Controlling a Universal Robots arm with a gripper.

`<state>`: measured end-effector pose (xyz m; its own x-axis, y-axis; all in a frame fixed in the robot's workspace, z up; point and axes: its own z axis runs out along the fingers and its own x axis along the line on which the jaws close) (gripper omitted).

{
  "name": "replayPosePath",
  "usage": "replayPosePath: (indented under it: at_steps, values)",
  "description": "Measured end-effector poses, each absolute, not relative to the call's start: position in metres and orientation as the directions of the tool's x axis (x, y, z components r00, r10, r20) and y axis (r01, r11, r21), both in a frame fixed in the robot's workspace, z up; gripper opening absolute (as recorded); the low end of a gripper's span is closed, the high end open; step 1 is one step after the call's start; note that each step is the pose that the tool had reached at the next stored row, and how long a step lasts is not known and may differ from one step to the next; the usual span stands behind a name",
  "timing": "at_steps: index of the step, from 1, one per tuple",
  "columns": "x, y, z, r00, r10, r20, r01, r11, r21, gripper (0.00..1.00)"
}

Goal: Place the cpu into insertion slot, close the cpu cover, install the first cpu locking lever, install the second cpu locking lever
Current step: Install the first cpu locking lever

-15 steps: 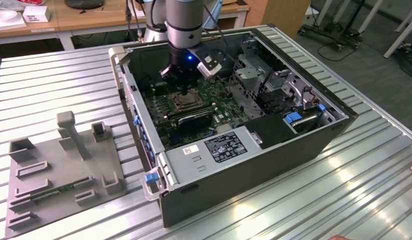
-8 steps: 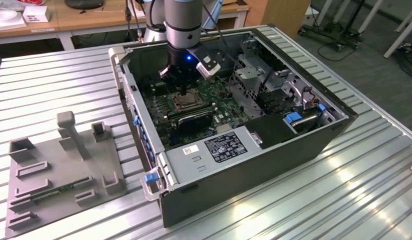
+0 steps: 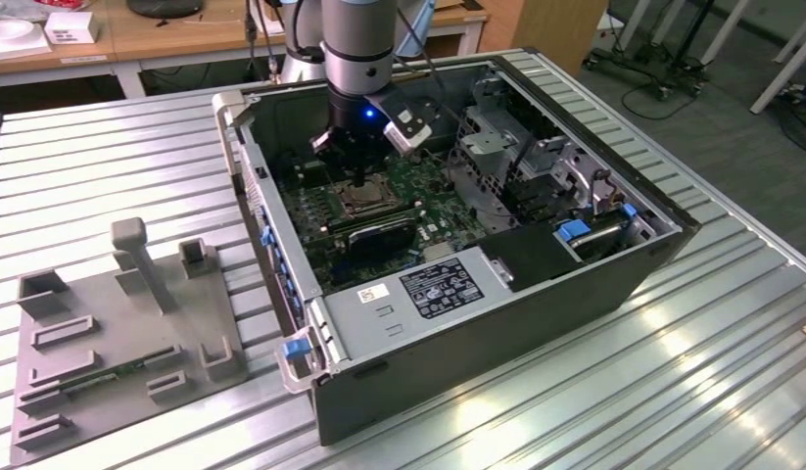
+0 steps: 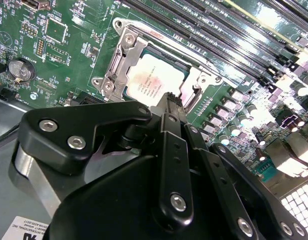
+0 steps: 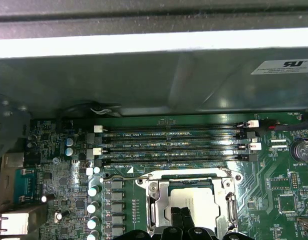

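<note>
Ribbed aluminium desk (image 3: pixel 102 166) across the exterior view. Open black computer case (image 3: pixel 507 333) lies on it, centre to right of frame. Grey fixture plate (image 3: pixel 116 338) with upright posts sits on the desk at lower left, apart from the case. Blue latch (image 3: pixel 298 348) at the case's near corner. Inside the case: green motherboard (image 3: pixel 429 191) and a silver housing (image 3: pixel 356 318) bearing labels, lower centre. First wrist view: four long black memory slots (image 5: pixel 169 145) side by side, row of silver-topped capacitors (image 5: pixel 92 205). Second wrist view: coin-cell battery (image 4: pixel 19 70) on the board. White boxes (image 3: pixel 70 26), upper left of the exterior view.
</note>
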<state>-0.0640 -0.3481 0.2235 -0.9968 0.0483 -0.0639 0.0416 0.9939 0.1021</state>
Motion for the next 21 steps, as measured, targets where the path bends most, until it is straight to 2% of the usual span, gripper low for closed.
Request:
replayPosePath:
  at_steps: [13, 21]
  values:
    - [-0.064, -0.348, 0.242, -0.997, 0.048, -0.064, 0.042, 0.994, 0.101, 0.10]
    - [-0.064, -0.348, 0.243, -0.997, 0.048, -0.064, 0.042, 0.994, 0.101, 0.10]
